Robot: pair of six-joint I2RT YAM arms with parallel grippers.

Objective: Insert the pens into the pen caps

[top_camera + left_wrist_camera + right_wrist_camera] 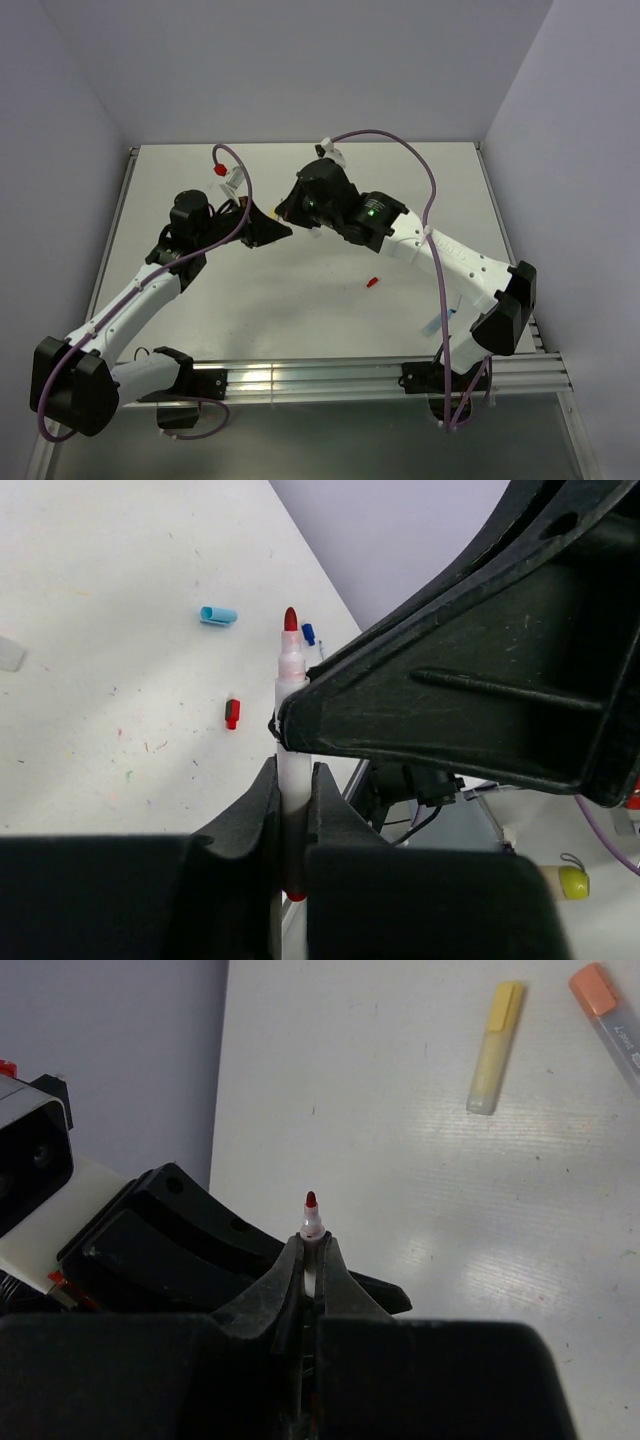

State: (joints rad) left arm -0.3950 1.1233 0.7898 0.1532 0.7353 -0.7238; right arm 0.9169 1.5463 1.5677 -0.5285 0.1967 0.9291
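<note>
Left gripper (293, 777) and right gripper (311, 1252) both pinch the red-tipped pen (290, 695) in the air over the desk's (300, 300) middle — light, stiff, probably slick plastic, best held mid-barrel, tip clear for the red cap (372, 282).

Soft, even light falls from above in the top view. The white table (300, 310) is bright but not blown out and carries only faint, blurred shadows. The aluminium rail (330, 375) at its near edge shows a streak of glare. In the left wrist view the left gripper (293, 780) is a dark, soft-focus mass, while the red-tipped pen (291, 685) between its fingers and the light blue cap (218, 615) beyond them are fairly sharp. The right gripper (312, 1260) is likewise underexposed and blurred, and the table ahead of it has a rippled sheen.
</note>
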